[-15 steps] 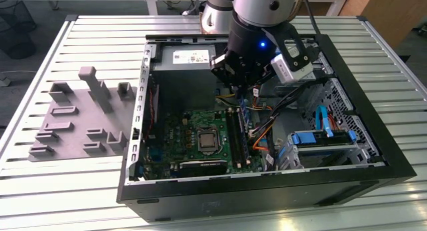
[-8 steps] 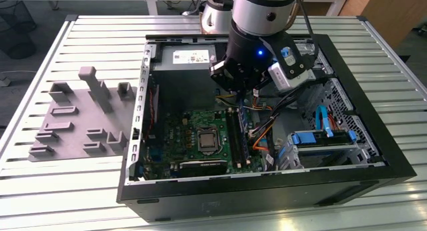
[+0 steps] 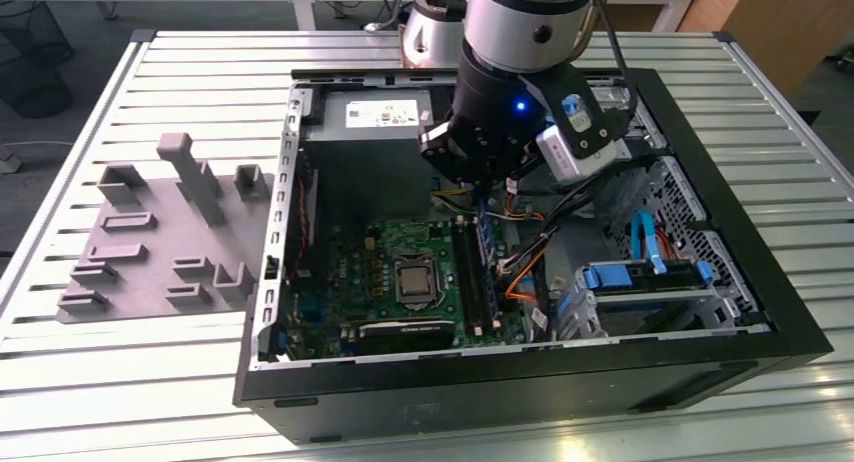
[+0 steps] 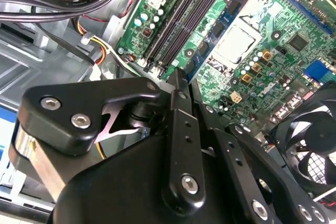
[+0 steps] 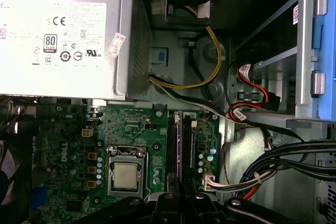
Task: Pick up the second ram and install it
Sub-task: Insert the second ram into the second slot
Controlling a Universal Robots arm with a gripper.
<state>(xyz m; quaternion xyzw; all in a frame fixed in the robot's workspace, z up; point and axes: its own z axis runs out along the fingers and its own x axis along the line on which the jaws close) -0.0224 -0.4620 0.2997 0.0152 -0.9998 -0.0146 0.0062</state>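
I am reaching down into the open computer case (image 3: 534,377), which lies on the slatted table (image 3: 200,62). My claw (image 3: 478,192) hangs low over the long black slots (image 3: 467,272) on the green motherboard (image 3: 367,272).

In the first wrist view, the second ram (image 5: 179,150) looks like one thin line, seen from its edge. It stands among the slots (image 5: 172,150), just beside the shiny square chip holder (image 5: 125,176), and it runs straight toward my claw (image 5: 181,200). I cannot tell if it is pushed all the way in. This view also shows the big silver power box (image 5: 58,35) and a yellow wire (image 5: 210,72).

The second wrist view looks along my claw (image 4: 184,80) from behind. It shows the slots (image 4: 181,22) from the other end and a round black fan (image 4: 310,150) close by. My own black parts hide the place where the ram would meet me, but my claw is almost closed.

The exterior view shows the grey blocks (image 3: 160,232) on the table, right beside the case, on that view's left.
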